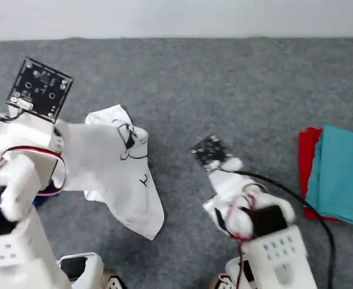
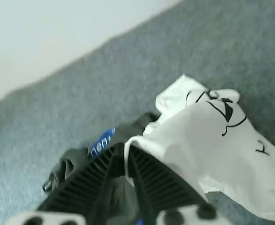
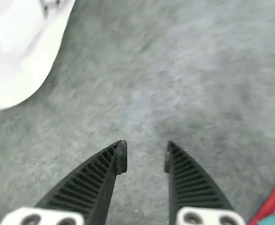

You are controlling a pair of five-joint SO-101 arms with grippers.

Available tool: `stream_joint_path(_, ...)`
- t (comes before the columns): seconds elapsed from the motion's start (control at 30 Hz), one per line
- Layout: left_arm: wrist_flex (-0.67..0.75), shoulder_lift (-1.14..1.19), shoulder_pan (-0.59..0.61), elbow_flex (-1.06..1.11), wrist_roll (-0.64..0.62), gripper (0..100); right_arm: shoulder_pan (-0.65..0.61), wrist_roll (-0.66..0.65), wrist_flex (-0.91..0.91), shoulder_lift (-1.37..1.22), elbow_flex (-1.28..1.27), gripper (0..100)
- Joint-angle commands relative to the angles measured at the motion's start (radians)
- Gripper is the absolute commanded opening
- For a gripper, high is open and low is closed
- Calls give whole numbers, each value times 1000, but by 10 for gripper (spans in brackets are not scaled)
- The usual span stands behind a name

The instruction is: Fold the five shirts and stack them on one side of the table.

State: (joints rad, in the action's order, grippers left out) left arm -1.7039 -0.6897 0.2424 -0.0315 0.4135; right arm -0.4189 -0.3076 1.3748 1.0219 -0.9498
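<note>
- Pale wall [image 1: 164,18] at the back; grey, felt-like desk [image 1: 236,96] below it.
- White shirt [image 1: 113,174] with black line drawing: unfolded, crumpled, lying on the left half of the desk in the high view. Long axis slanting from the left arm [image 1: 20,180] down toward the near edge, ending in a free corner well short of the right arm [image 1: 248,211].
- Left jaws: closed tight on a pinch of the white shirt [image 2: 207,140] at its edge, the rest of the cloth trailing away across the desk.
- Dark grey garment [image 2: 128,133] with blue print: bunched just behind the left jaws, partly under the white cloth; probably another shirt, too hidden to say for sure.
- Right jaws: spread apart, nothing between them, hanging over bare desk.
- White shirt hem [image 3: 20,47] off to one side of the right jaws, toward the left arm, well apart from them.
- Red shirt [image 1: 307,156] and teal shirt [image 1: 341,174]: folded, teal on top of red, at the desk's right edge, on the far side of the right arm from the white shirt.
- Judgement: white shirt in hand as the current piece, held at one end only. Free corner nearer the right arm than the left, so most likely the right jaws' side to take for spreading it flat.
</note>
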Motion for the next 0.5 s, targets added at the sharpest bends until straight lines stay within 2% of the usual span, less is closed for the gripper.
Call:
stream_joint_path(0.0,97,-34,86,116,8,13,-128,-11,-15,-133,94,164)
stream_joint_path(0.23,226,-38,253,302,8,13,-403,-3,-16,-371,239,165)
stream_joint_path(0.47,328,-38,353,455,8,13,-556,-2,-18,-599,376,165)
